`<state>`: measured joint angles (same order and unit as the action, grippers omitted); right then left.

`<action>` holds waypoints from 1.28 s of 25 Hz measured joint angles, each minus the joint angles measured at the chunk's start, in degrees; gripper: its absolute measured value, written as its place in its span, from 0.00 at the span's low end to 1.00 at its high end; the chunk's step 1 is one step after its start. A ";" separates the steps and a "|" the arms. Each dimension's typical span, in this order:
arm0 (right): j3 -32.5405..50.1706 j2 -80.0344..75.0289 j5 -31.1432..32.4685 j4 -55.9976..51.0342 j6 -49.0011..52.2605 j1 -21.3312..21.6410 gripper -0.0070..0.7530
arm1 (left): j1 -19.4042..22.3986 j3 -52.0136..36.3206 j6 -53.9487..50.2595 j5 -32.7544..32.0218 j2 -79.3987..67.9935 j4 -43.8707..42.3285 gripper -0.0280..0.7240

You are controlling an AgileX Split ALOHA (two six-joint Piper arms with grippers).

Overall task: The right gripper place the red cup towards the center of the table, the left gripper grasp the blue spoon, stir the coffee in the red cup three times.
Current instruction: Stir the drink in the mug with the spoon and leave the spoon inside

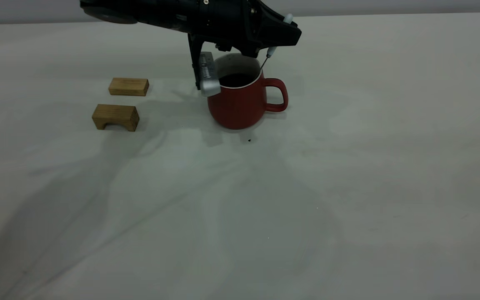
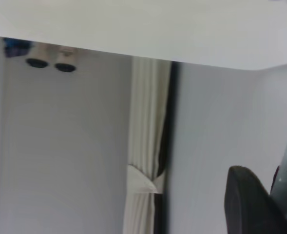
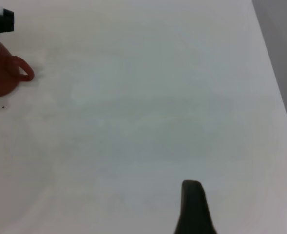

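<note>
Rounded dark-red ceramic mug (image 1: 240,102) with dark coffee (image 1: 236,79): mid-table, far side. Slim pale-blue-handled metal spoon (image 1: 267,56): stiff, light, slippery; clamped at handle by left end effector (image 1: 265,43). Right end effector (image 3: 194,207): parked well right, grip state unclear.

Left gripper (image 1: 240,52): glossy black angular housing, small bolts on top (tiny, hard to count), one ribbed silver-grey block hanging beneath it.

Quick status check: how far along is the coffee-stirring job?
Done: the rounded dark-red ceramic mug stands mid-table. In hand: the left hand holds the pale-blue-handled spoon dipped into the dark coffee. Stirs completed cannot be told. The right hand sits apart.
</note>
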<state>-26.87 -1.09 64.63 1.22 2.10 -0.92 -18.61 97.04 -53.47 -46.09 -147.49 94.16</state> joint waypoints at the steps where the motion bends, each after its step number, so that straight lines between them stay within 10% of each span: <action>1: 0.00 0.00 0.00 0.00 0.00 0.00 0.77 | 0.41 0.00 -1.39 -0.86 0.06 -1.33 0.24; 18: 0.00 0.00 0.02 0.00 0.00 0.00 0.77 | 3.50 0.51 -1.20 4.78 1.63 -1.32 0.23; 32: 0.00 0.00 0.02 0.00 0.00 0.00 0.77 | 4.48 0.56 -0.73 -4.41 0.76 -6.90 0.23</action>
<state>-26.87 -1.09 64.65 1.22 2.10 -0.92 -14.14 97.60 -54.20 -50.50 -146.73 87.26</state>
